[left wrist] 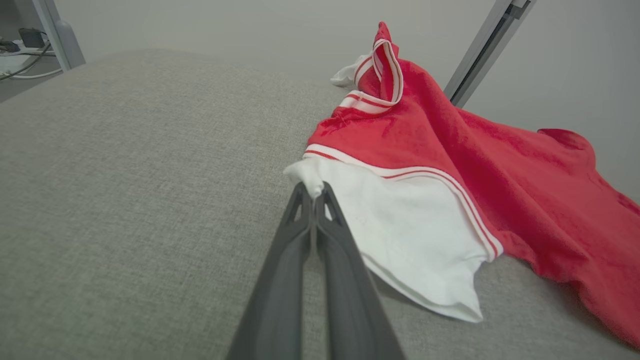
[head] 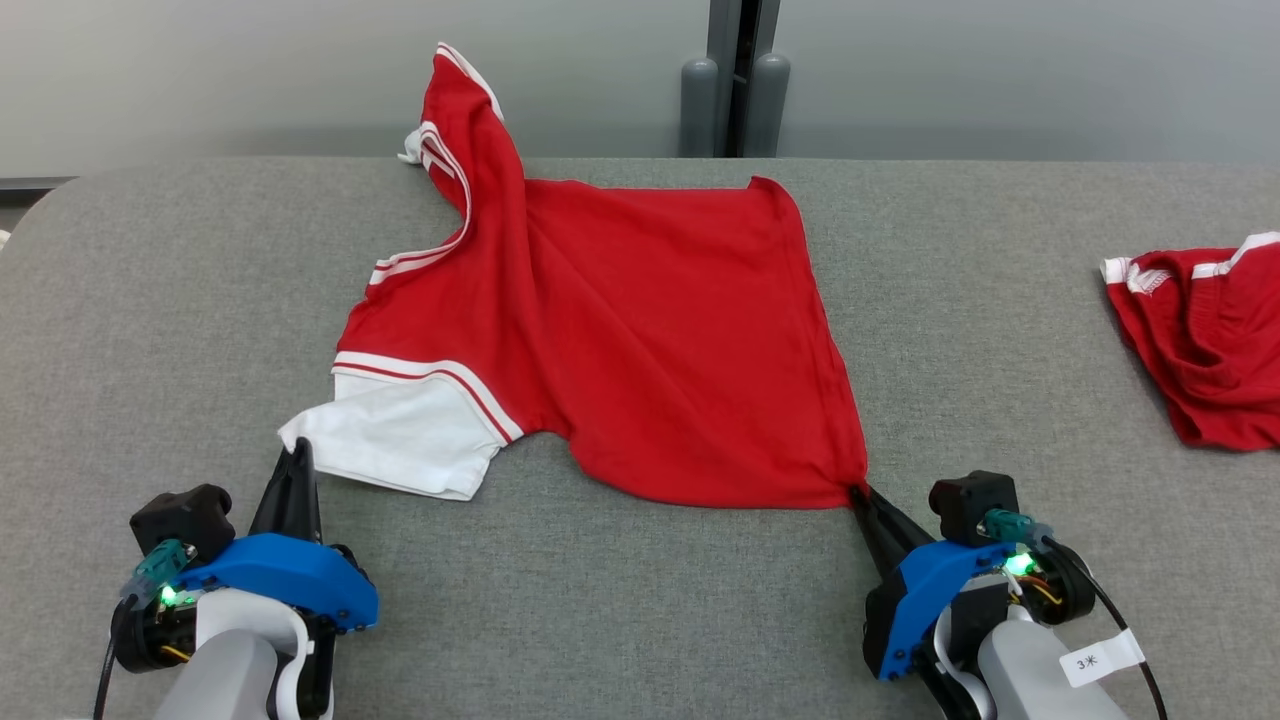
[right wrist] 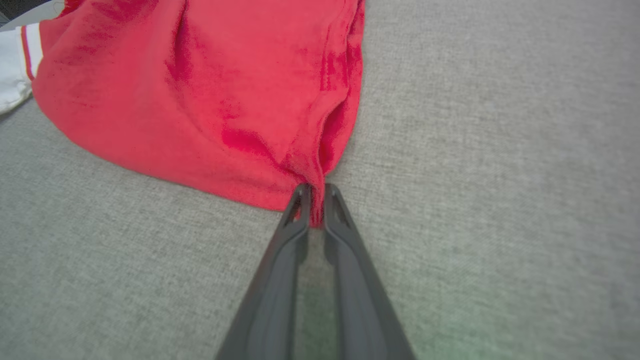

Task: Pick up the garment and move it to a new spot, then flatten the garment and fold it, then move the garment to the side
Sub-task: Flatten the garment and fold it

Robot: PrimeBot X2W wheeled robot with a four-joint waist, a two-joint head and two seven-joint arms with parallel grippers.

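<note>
On table (head: 640,610), hands (head: 297,452) (head: 860,492) pinch garment (head: 650,340) (corners).

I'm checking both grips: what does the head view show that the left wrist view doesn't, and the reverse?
Head view: the right gripper shut on a red hem corner of the shirt; a second red garment at the right of the table. Left wrist view: cables on a white surface beyond the table. Both: the left gripper shut on the shirt, at its white sleeve.

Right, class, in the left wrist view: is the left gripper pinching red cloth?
No, the left gripper is shut on a corner of the white sleeve of the garment.
</note>
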